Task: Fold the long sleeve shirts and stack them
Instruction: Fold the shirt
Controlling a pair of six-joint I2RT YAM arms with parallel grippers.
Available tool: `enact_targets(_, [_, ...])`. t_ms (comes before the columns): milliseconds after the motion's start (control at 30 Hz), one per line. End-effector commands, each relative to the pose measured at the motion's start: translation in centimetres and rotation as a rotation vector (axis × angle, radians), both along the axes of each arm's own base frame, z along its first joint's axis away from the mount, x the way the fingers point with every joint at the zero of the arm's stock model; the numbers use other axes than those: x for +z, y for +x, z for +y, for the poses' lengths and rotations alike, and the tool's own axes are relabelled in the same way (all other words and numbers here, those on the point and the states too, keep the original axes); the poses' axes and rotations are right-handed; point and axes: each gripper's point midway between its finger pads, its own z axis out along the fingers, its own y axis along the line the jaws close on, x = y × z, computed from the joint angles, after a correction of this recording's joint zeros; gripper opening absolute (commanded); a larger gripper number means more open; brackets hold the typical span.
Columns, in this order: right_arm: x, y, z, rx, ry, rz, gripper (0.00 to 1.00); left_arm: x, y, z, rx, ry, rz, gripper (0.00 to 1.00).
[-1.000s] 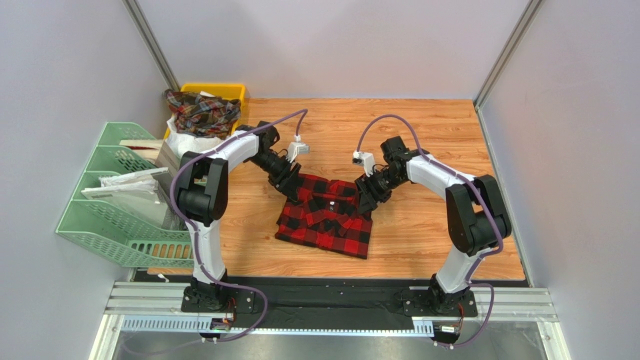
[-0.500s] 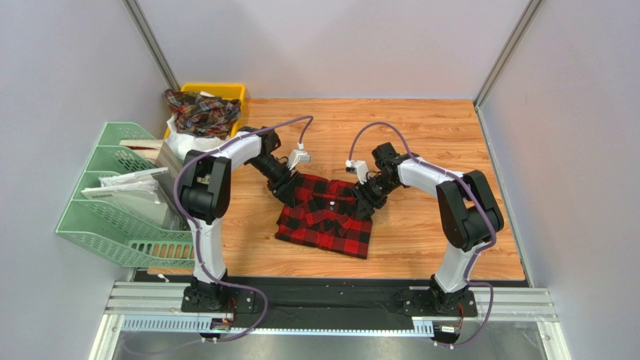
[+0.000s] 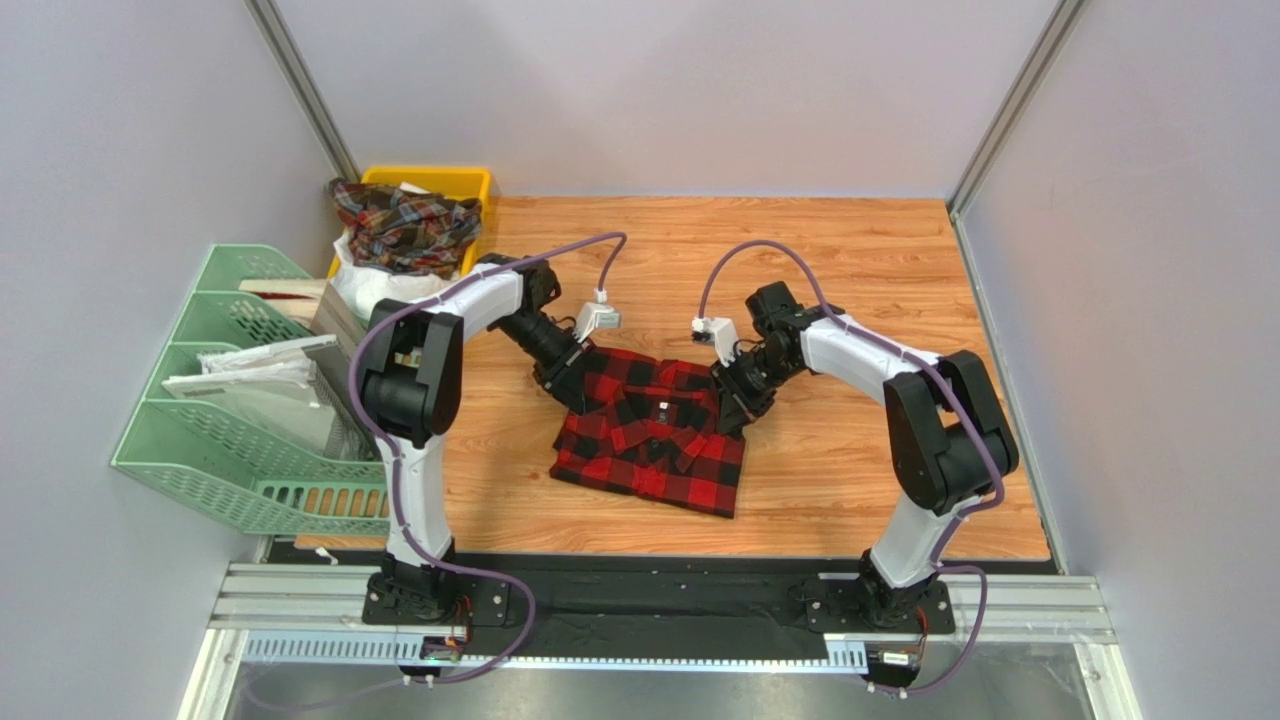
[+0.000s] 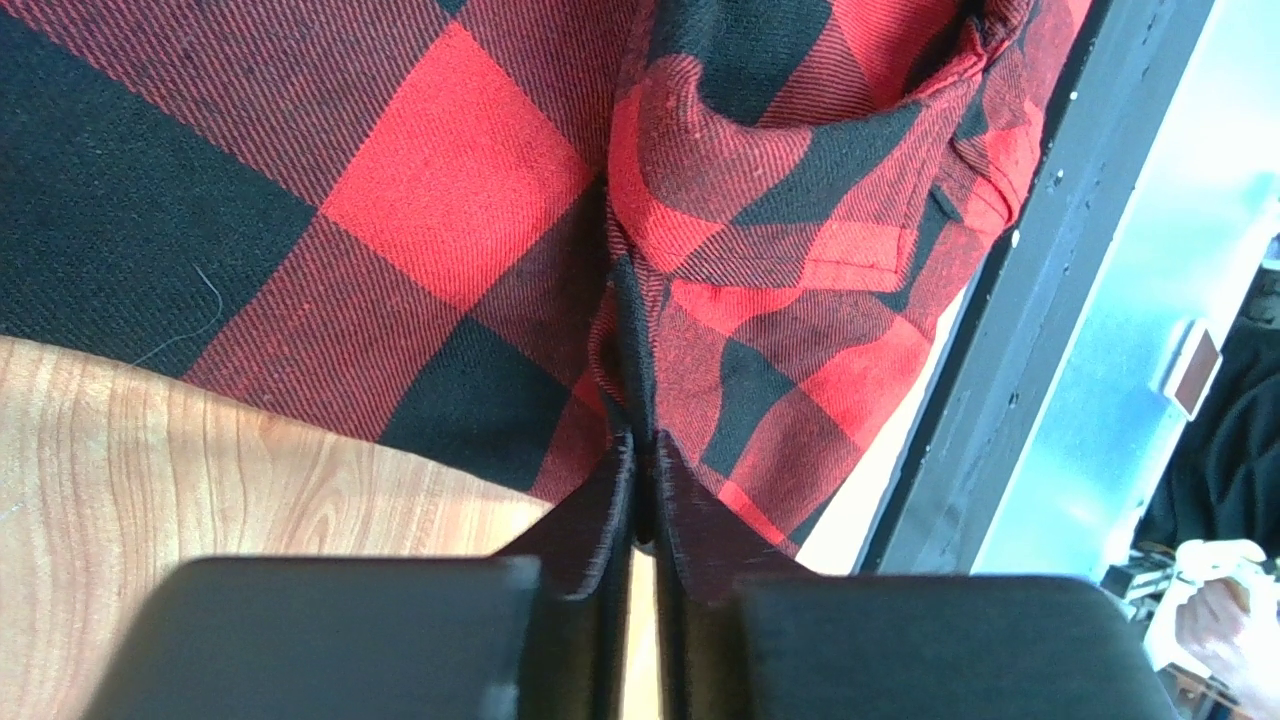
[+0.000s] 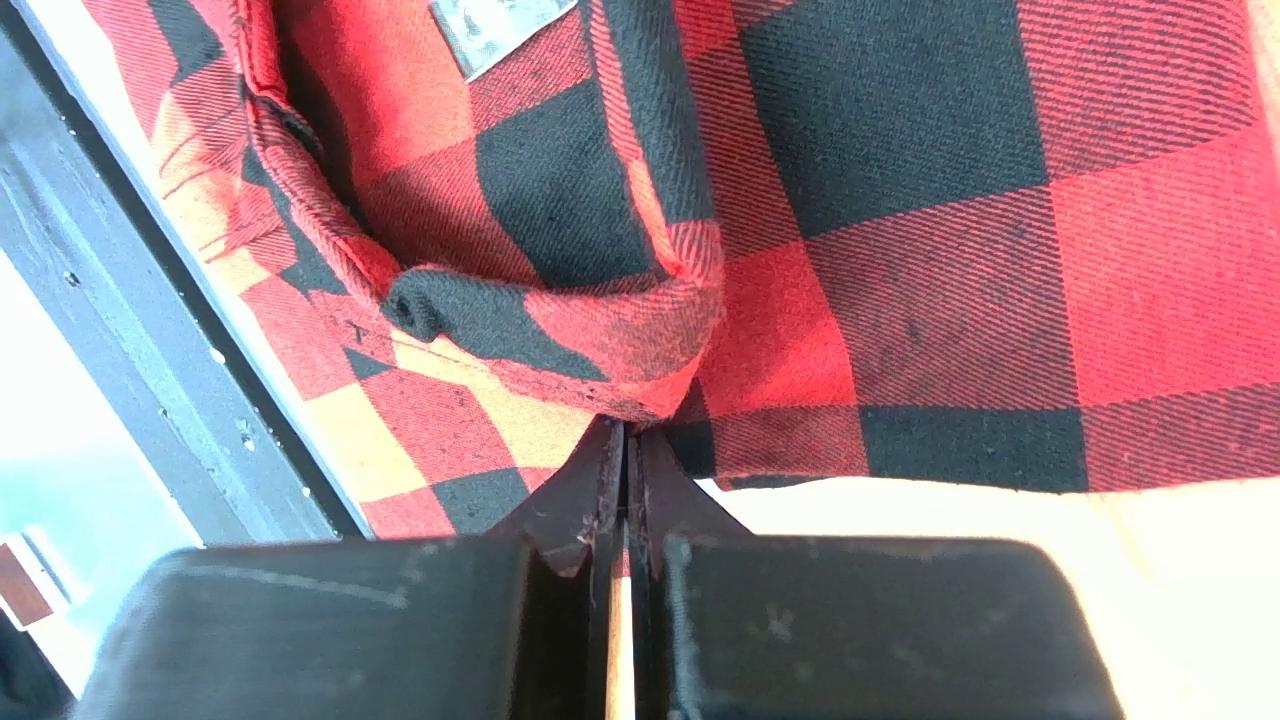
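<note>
Over the last second both arms crept slightly and are still moving: left hand (image 3: pixel 568 378) and right hand (image 3: pixel 732 405) stay clenched on the far corners of the part-folded red-and-black buffalo-check flannel shirt (image 3: pixel 649 443) lying mid wooden surface (image 3: pixel 842 270), so the next fold looks imminent.

White arms (image 3: pixel 478 297), black joints (image 3: pixel 409 393), purple cables (image 3: pixel 756 248); left hand (image 4: pixel 639 458) and right hand (image 5: pixel 624 447) seemingly matte black

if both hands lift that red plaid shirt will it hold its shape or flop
Probably floppy: the red plaid shirt bunches and creases where the left hand and right hand pinch it. The folded layers lie loose, so they would likely sag or unfold. The woven cloth looks grippy, unlikely to slip.
</note>
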Motion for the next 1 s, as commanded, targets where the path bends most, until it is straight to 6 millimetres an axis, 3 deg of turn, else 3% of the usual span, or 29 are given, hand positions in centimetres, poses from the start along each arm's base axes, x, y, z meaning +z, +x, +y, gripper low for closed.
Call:
enact_targets(0, [2.0, 0.7, 0.6, 0.003, 0.026, -0.053, 0.0, 2.4, 0.8, -0.8, -0.015, -0.053, -0.068, 0.03])
enact_targets(200, [4.2, 1.4, 0.3, -0.006, 0.032, -0.114, 0.0, 5.2, 2.2, 0.0, -0.005, -0.043, -0.147, 0.0])
enact_targets(367, [5.9, 4.6, -0.6, -0.04, 0.028, -0.182, 0.0, 6.6, 4.9, 0.1, 0.007, -0.035, -0.219, 0.0])
enact_targets(467, [5.4, 6.2, -1.0, -0.057, 0.01, -0.178, 0.0, 5.5, 7.1, 0.0, 0.043, -0.008, -0.237, 0.0])
enact_targets(533, [3.9, 7.1, -1.1, -0.06, -0.012, -0.155, 0.0, 3.5, 8.4, 0.4, 0.084, 0.036, -0.204, 0.0])
enact_targets(667, [0.8, 8.8, -1.6, -0.084, -0.084, -0.119, 0.0, 1.5, 10.9, 0.0, 0.155, 0.063, -0.16, 0.0])
enact_targets(800, [-1.8, 9.4, -2.6, -0.09, -0.162, -0.104, 0.0, -0.3, 10.3, -0.3, 0.179, 0.092, -0.082, 0.0])
enact_targets(967, [-3.2, 10.4, -3.7, -0.094, -0.23, -0.137, 0.0, -1.2, 6.6, -0.4, 0.164, 0.114, -0.018, 0.0])
